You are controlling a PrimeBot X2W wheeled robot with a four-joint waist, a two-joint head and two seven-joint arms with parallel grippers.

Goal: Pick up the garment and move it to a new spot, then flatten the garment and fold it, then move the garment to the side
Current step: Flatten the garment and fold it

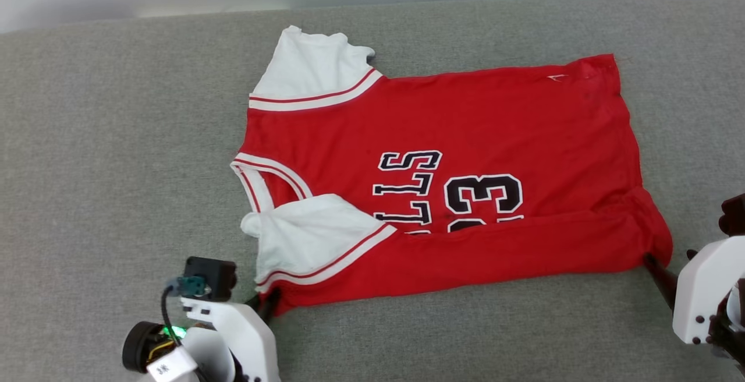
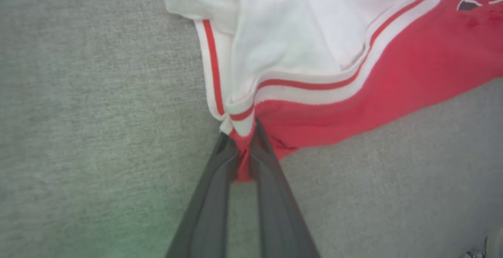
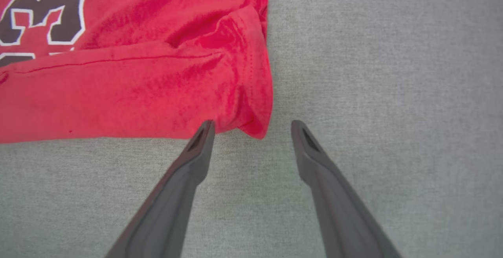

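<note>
The garment (image 1: 465, 120) is already half in hand, so let's start at the hands and go outward. The left hand (image 2: 241, 134) is clamped down on it. Both dark fingers (image 2: 220, 179) are squeezed together with a wad of red cloth and striped trim bunched between them. That's the near corner at the collar end, right below the white sleeve (image 2: 298, 34).

The right hand (image 3: 251, 126) is spread wide and isn't gripping anything. Its tips hover over the grey worktop (image 3: 393, 93), straddling the near hem corner (image 3: 251, 108). One tip is right at the cloth edge, and the corner pokes into the gap between them.

Beyond that, the shirt lies flat and chest-up in the middle of the worktop. Its long axis runs straight across the robot's front, with the collar to its left and the hem to its right. The near long edge looks folded up over the bottom of the lettering.

So each hand has its own near corner right at its fingertips. My guess is the next lift depends on the right hand pinching its corner too. A one-sided pull from the left would probably just skew the shirt.
</note>
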